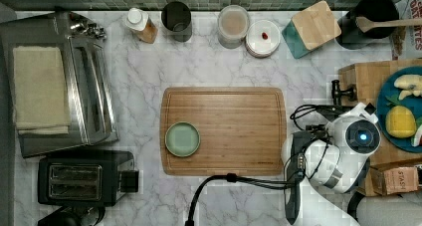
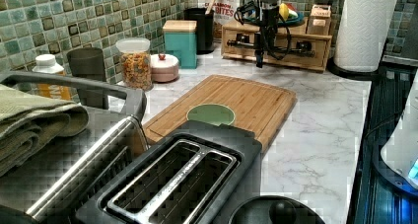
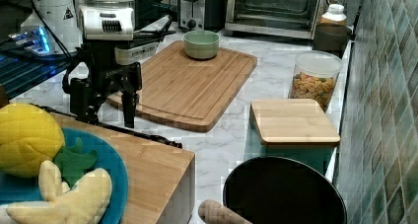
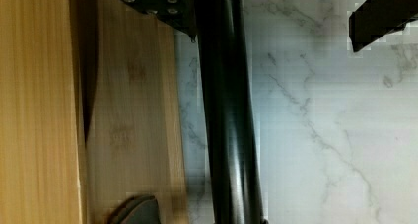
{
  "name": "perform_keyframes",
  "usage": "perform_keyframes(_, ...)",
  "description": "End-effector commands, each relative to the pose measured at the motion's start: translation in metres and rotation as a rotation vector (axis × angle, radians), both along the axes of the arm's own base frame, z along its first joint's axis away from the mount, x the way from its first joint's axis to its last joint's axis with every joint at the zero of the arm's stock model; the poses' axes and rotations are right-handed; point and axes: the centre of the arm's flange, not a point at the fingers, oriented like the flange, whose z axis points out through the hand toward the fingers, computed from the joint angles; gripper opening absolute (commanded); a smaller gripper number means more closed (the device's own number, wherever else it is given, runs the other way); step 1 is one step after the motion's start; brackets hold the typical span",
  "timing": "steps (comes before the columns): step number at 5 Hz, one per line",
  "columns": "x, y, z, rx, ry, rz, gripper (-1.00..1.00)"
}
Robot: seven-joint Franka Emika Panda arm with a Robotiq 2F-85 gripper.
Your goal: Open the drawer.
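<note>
Two fingers [image 4: 268,17] stand spread either side of the drawer's [image 4: 133,115] black bar handle [image 4: 229,135], not pinching it.

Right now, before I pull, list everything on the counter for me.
drawer: 1, light wood, black bar handle, far end in the left view
cutting board: 1, wood, centre
bowl: 1, green, on the board
toaster: 1, black, the top view's lower left
toaster oven: 1, silver, folded towel on top
jar: 1, clear, by the tiles
teal box: 1, wooden lid
blue plate: 1, toy fruit, on the drawer unit
gripper: 1, black, straddling the handle, open
</note>
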Motion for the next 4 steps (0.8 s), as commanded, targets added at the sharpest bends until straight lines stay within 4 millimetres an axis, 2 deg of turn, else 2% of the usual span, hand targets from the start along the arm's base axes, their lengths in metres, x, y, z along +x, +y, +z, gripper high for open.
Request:
perform_keyframes(1,0.044,0.233,-0.002,0.176,0.03,0.278,1.0)
perform_keyframes(2,0.038,0.291,-0.001,0.187,0.043,0.258,1.0)
perform_keyframes(3,0.029,0.321,0.003,0.185,0.057,0.234,1.0)
perform_keyframes(4,0.028,0.332,0.008,0.179,0.091,0.236,1.0)
